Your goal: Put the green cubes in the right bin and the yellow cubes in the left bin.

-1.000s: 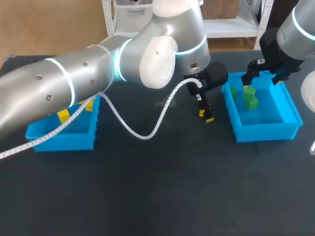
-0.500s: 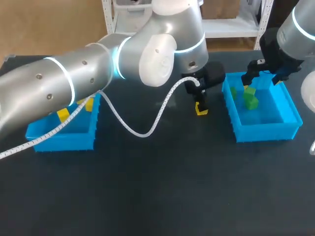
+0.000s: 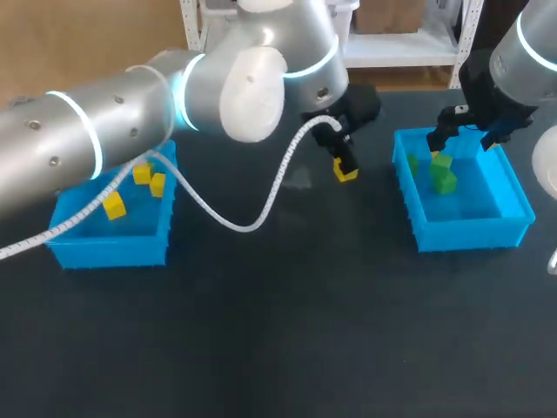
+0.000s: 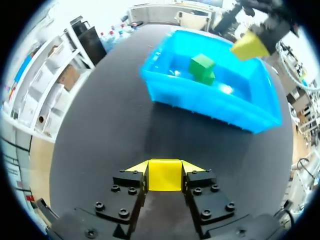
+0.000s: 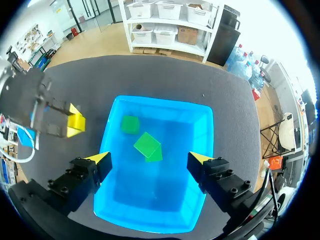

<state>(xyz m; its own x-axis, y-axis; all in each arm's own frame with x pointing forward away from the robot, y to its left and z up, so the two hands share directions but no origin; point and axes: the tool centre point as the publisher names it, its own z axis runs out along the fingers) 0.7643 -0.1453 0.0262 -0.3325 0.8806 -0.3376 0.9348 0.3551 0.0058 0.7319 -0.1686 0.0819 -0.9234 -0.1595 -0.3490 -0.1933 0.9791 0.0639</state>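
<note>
My left gripper (image 3: 343, 168) hangs above the table's middle, shut on a yellow cube (image 3: 345, 173). In the left wrist view that yellow cube (image 4: 165, 175) sits squarely between the fingers (image 4: 131, 181). Three yellow cubes (image 3: 142, 174) lie in the left blue bin (image 3: 109, 250). The right blue bin (image 3: 409, 196) holds green cubes (image 3: 445, 180). Directly over it my right gripper (image 5: 149, 160) stands open and empty, with three green cubes (image 5: 148, 146) below it. The left gripper with its yellow cube (image 5: 75, 121) shows beside the right bin (image 5: 207, 125).
A white cable (image 3: 261, 218) loops down from my left arm over the table between the bins. The left arm's big silver links (image 3: 130, 122) hang above the left bin's back edge. Dark tabletop (image 3: 287, 331) stretches in front of both bins.
My left gripper closed on the yellow cube, lifted it off the table and carried it left and toward the back. The right arm stayed still.
</note>
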